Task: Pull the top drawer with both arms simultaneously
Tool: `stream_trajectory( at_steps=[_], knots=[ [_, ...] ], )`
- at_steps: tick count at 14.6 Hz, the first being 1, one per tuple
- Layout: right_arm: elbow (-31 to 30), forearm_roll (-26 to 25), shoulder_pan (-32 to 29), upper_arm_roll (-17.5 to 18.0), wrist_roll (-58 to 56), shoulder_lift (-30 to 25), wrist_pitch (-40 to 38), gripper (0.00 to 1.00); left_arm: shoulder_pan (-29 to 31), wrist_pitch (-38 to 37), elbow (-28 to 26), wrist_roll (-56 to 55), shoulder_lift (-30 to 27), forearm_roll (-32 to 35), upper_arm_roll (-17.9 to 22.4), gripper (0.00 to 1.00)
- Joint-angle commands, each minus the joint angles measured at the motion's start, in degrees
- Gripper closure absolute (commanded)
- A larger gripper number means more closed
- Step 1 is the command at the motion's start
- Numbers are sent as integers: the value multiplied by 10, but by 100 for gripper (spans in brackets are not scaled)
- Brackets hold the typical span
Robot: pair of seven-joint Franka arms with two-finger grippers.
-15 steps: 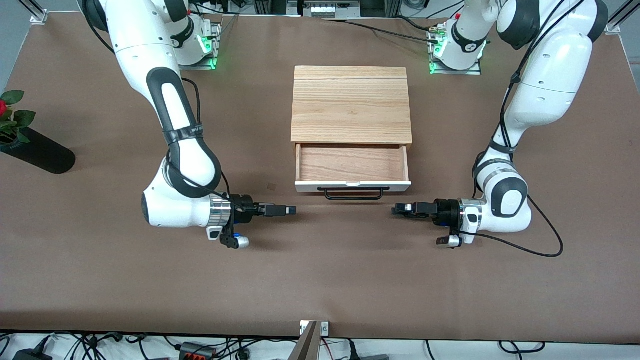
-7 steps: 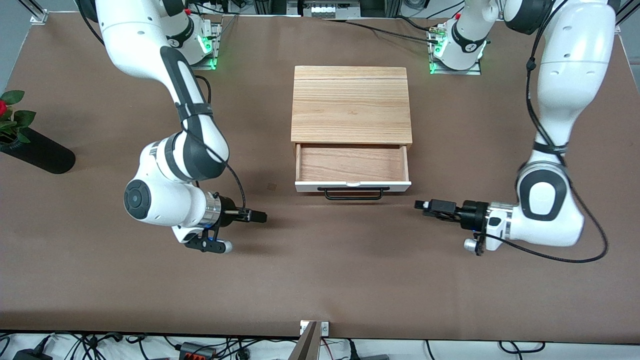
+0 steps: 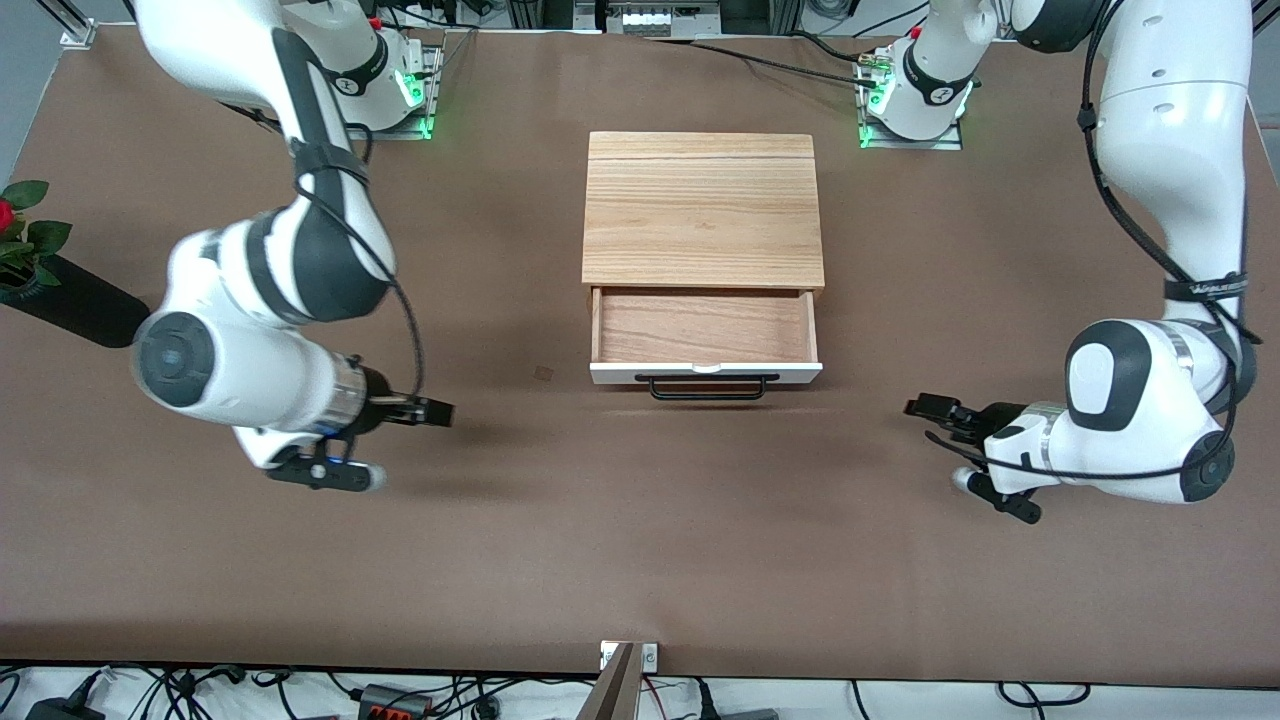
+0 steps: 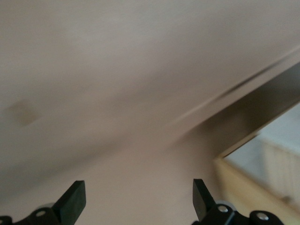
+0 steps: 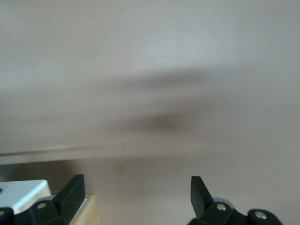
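Note:
The top drawer [image 3: 705, 326] of the light-wood cabinet [image 3: 703, 205] stands pulled out toward the front camera. Its reddish-wood inside shows, and nothing touches its white front or black bar handle [image 3: 712, 386]. My right gripper [image 3: 440, 412] hangs high over the table toward the right arm's end, well apart from the handle. Its fingers are open on nothing in the right wrist view [image 5: 136, 193]. My left gripper [image 3: 920, 407] hangs low toward the left arm's end, also well off the handle. The left wrist view shows its fingers spread with only table between them [image 4: 137, 199].
A black vase [image 3: 75, 303] with a red flower lies at the table's edge at the right arm's end. A small dark mark [image 3: 543, 374] sits on the brown table beside the drawer. Both arm bases stand farthest from the front camera.
Both grippers have drawn back from the handle's ends, each toward its own arm's end of the table. The arms have swung outward. The drawer stays pulled out as before.

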Motion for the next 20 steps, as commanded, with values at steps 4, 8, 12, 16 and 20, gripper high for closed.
stream_trajectory(
  at_steps=[4, 8, 12, 16, 20],
  knots=[
    [25, -60, 6, -53, 4, -16, -76, 0, -25, -130, -5, -134, -117, 143, -6, 0],
    [26, -76, -1, -66, 4, -27, -106, 0, -20, -175, -5, -182, -197, 140, -5, 0],
    [22, -72, -9, -89, -3, -51, -104, 0, -14, -186, -19, -183, -267, 129, 0, 0],
    [-13, -70, -36, -63, -24, -93, -101, 0, -14, -75, -174, -216, -386, 129, 6, 0],
    [-160, -86, -36, -41, -97, -195, -38, 0, -33, 57, -293, -254, -461, 128, 35, 0]
  ],
)
